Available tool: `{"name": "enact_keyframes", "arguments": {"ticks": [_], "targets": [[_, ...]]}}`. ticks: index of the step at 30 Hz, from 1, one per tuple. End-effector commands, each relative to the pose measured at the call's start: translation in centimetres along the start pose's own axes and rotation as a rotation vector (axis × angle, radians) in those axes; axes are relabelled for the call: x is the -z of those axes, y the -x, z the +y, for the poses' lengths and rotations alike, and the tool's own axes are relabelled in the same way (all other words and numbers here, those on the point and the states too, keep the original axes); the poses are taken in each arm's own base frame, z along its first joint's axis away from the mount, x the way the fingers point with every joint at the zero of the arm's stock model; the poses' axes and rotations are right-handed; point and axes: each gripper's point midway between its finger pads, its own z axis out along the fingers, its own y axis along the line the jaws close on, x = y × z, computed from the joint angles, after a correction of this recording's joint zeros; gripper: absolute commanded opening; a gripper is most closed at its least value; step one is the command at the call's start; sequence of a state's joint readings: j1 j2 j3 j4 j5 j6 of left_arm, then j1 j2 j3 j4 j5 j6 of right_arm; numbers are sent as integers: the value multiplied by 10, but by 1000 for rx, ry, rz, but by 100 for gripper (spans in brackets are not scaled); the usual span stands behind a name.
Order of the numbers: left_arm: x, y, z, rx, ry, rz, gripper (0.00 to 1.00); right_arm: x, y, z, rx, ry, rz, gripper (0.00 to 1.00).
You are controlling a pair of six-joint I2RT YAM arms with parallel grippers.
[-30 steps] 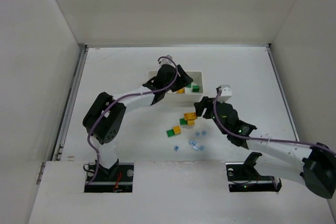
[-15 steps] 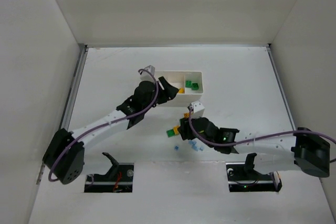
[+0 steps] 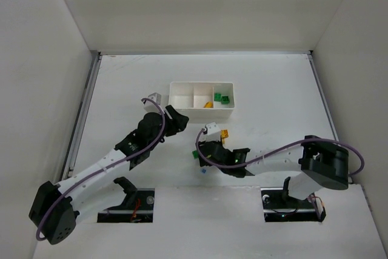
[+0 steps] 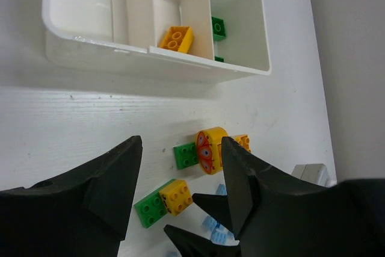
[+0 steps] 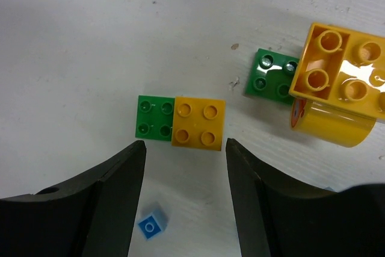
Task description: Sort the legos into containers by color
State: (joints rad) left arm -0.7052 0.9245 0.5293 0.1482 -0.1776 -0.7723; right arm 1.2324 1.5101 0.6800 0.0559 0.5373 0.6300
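Observation:
The white three-compartment tray [image 3: 182, 96] holds a yellow brick [image 3: 208, 105] in its middle compartment and green bricks [image 3: 221, 97] in its right one; the left compartment looks empty. My left gripper [image 3: 177, 119] is open and empty, near-left of the tray. My right gripper [image 3: 202, 153] is open and empty, low over the loose bricks. In the right wrist view it [image 5: 185, 145] stands just short of a green and yellow pair [image 5: 180, 123], with a small blue brick [image 5: 151, 225] between its fingers. The left wrist view shows the tray [image 4: 120, 52] and the same pair [image 4: 163, 201].
More loose bricks lie right of the pair: a green one [image 5: 272, 79] under a large yellow piece [image 5: 343, 88] with a butterfly print [image 4: 210, 150]. Several tiny blue bricks [image 4: 216, 228] lie nearer the arms. White walls enclose the table on three sides.
My left gripper has drawn back from over the tray toward the near left. My right gripper has swung left and come down over the loose bricks.

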Motion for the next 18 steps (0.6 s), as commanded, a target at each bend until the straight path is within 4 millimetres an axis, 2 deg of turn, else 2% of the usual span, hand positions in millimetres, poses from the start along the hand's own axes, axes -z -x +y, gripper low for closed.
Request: {"name": "enact_keyframes", "arguments": {"ticks": [1, 7, 18], "targets": [[6, -1, 13, -6, 32, -8, 52, -2, 21, 3, -28, -49, -68, 62], [11, -6, 26, 0, 56, 3, 52, -5, 21, 1, -31, -81, -65, 61], [24, -26, 48, 13, 116, 60, 47, -15, 11, 8, -32, -68, -35, 37]]}}
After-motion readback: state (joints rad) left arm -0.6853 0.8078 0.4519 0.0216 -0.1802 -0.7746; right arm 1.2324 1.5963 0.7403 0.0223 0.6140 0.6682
